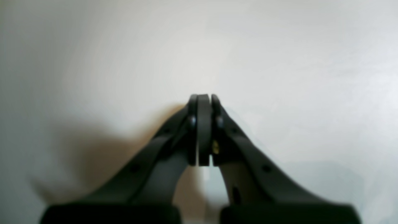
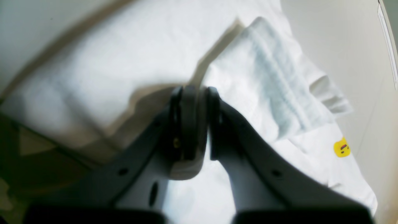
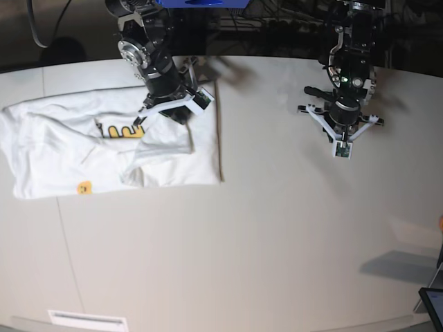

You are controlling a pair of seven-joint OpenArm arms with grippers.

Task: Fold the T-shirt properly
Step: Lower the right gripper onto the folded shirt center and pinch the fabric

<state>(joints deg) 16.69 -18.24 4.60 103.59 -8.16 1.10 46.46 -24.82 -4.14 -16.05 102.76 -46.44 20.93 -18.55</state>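
T-shirt (image 3: 111,149) lies crumpled, partly folded, on the counter (image 3: 277,228), left side of base view. Right pincer (image 2: 199,123) closed over the shirt; whether cloth is pinched, cannot tell. Left pincer (image 1: 203,130) closed, empty, well apart above bare counter.

Both my wrist views were soft and blurred with dark corners, my left gripper (image 1: 203,130) throwing a brownish shadow, while the base view stayed evenly bright.

T-shirt (image 3: 111,149) spread on table (image 3: 263,235), directly beneath right end effector (image 3: 136,123), one flap folded over just beside its tip. Left end effector (image 3: 342,151) well apart from the shirt, above bare table on the other side.
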